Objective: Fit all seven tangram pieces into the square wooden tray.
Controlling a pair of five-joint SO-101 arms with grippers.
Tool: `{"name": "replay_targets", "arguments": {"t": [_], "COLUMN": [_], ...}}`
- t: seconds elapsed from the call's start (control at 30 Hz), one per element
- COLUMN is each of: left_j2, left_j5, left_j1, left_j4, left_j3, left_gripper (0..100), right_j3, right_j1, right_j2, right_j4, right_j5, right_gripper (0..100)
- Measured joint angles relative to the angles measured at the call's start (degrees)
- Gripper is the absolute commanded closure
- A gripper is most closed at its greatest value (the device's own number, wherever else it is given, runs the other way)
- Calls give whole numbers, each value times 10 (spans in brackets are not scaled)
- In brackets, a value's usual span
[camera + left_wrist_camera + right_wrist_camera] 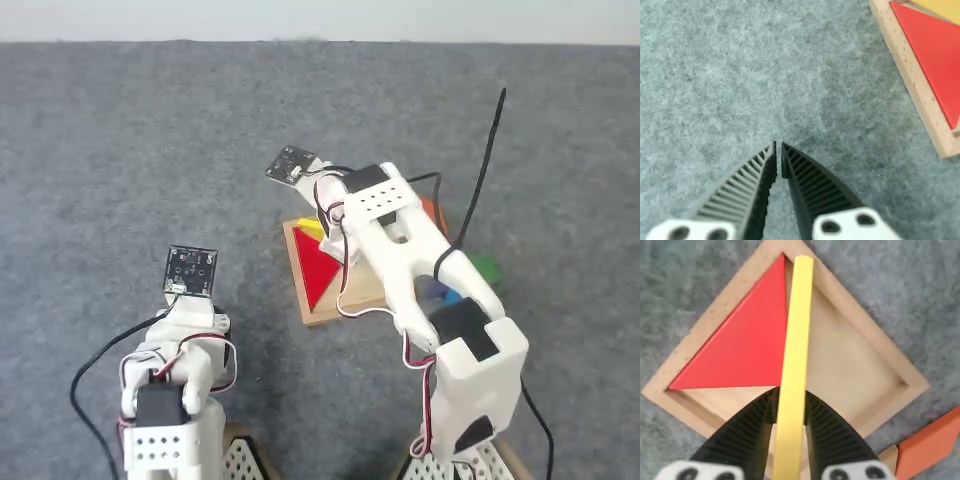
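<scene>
Right wrist view: my right tool [790, 394] is clamped on the yellow piece [797, 315], edge-on at frame centre over the tray [875, 335]. I'd lay it flat against the red triangle [740, 345]. My left tool [778, 146] is pressed together.

You're looking at a robotics lab bench: a grey felt-covered worktop [120, 130] against a pale wall [320, 20]. Two white plastic arms, left arm [170, 400] and right arm [420, 270], sit on perforated base plates [245, 462], with exposed wires [480, 170] and a bare circuit board [190, 271].
</scene>
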Motion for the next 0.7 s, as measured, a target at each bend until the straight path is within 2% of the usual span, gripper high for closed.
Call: {"name": "replay_targets", "arguments": {"t": [0.33,0.7], "left_j2": [0,0], "left_j5": [0,0], "left_j1": [0,0], "left_j4": [0,0], "left_j3": [0,0], "left_gripper": [979,979], "right_j3": [-2,-2], "right_j1": [1,8], "right_j2": [7,8], "right_j4": [-1,25], "right_j5": [37,44], "right_gripper": [991,991]}}
